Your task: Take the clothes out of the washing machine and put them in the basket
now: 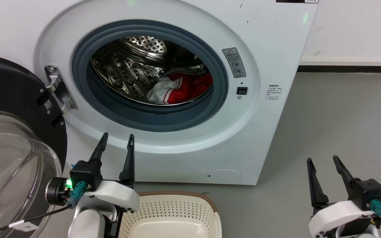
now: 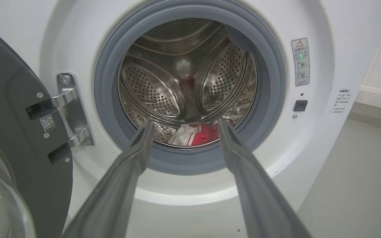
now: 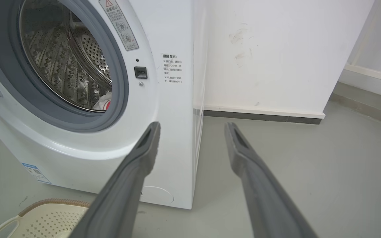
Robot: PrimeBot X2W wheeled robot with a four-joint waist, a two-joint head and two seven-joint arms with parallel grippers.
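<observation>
Left tool (image 1: 118, 135), right tool (image 1: 322, 158) (both spread, empty) flank one basket (image 1: 177, 193) before one washing machine (image 1: 270, 39).

Grey warning sticker (image 2: 300, 61) on the front of the washing machine (image 1: 184, 158), right of the porthole: a red triangle with an exclamation mark, a Chinese heading and two round pictograms; the small print is illegible. Printed notice (image 3: 172, 67) near the front's right edge: several Chinese lines under a bold heading, too small to read with certainty. QR-code label (image 2: 47, 123) on the black frame of the door (image 2: 12, 132). Blue-and-white label (image 3: 35, 172) low on the front: illegible.
</observation>
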